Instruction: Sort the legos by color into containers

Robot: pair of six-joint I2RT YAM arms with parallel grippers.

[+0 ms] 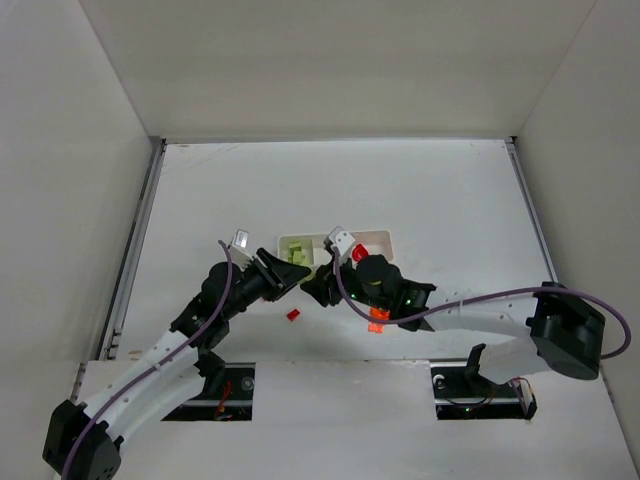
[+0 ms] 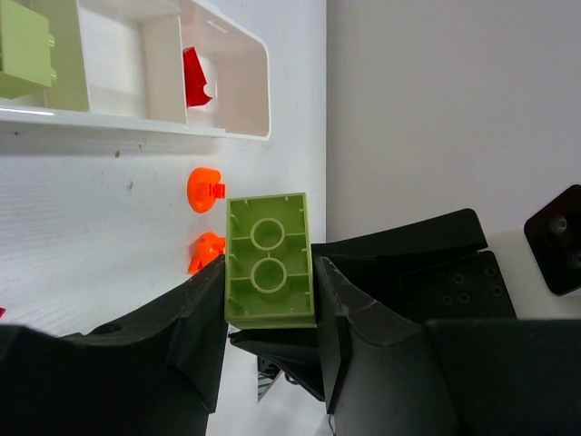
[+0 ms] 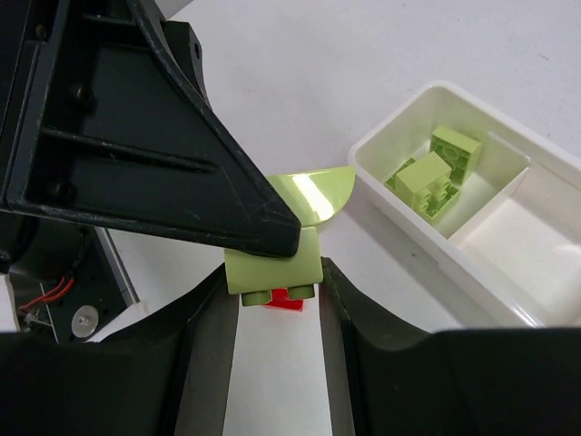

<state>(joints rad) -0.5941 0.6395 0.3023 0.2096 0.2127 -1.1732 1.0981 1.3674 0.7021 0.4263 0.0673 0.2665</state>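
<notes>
A pale green lego [image 2: 270, 259] hangs above the table, and both grippers are on it. My left gripper [image 2: 270, 277] is shut on its sides. My right gripper [image 3: 275, 283] is shut on the same green lego [image 3: 272, 263] from the opposite side, studs pointing down in its camera view. The two grippers meet just in front of the white tray [image 1: 380, 237]. Its left container holds green legos [image 3: 434, 168], and a red piece [image 2: 195, 77] lies in the right one. A red lego [image 1: 293, 314] and orange legos [image 2: 204, 189] lie loose on the table.
A pale green half-round piece [image 3: 316, 195] is held up with the green lego between the grippers. Another orange lego [image 1: 377, 322] sits under the right arm. White walls enclose the table on three sides.
</notes>
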